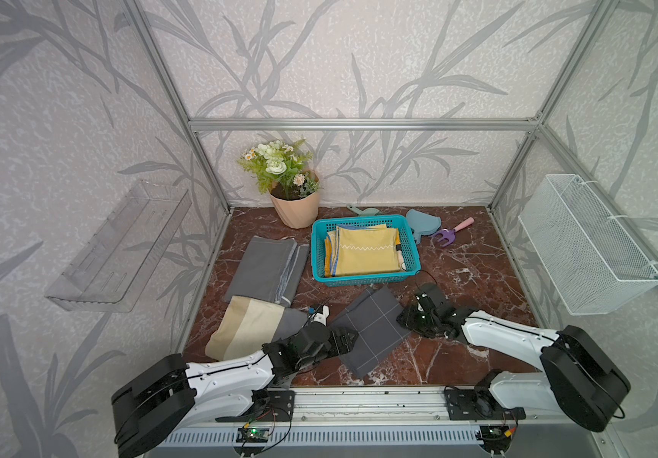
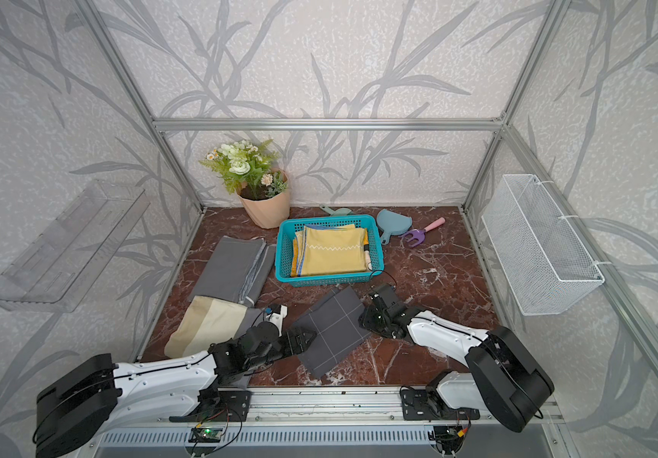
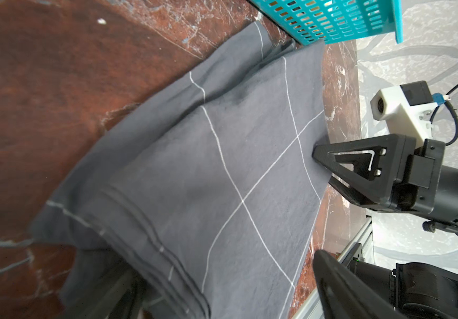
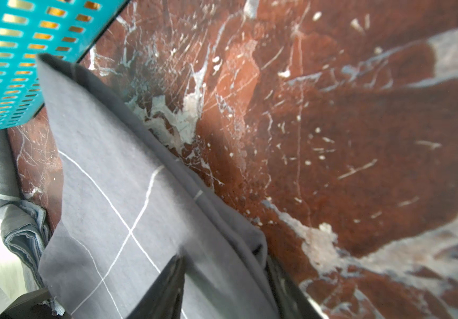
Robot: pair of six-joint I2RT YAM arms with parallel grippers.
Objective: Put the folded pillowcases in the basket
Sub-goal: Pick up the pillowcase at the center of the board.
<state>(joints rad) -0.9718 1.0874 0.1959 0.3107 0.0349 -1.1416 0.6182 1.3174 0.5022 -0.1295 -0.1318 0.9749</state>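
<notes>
The folded pillowcase [image 1: 373, 331] is dark grey with thin white grid lines. It lies on the marble table just in front of the teal basket [image 1: 363, 280], in both top views [image 2: 333, 331]. My left gripper [image 1: 349, 339] is open at its near-left corner, with the jaws wide apart. One finger is under the cloth [image 3: 194, 179] and the other finger [image 3: 330, 276] is above it. My right gripper [image 1: 404, 317] is closing on the pillowcase's right edge, with folded layers [image 4: 222, 248] between its fingers. The basket [image 3: 332, 22] holds folded yellow cloths [image 1: 365, 250].
A grey folded cloth [image 1: 263, 269] and a beige one [image 1: 244, 329] lie to the left. A flower pot [image 1: 295, 210] stands behind them. A blue scoop [image 1: 422, 226] and a purple rake [image 1: 450, 234] lie right of the basket. A white wire basket [image 1: 589, 246] and a clear tray [image 1: 121, 246] hang on the side walls.
</notes>
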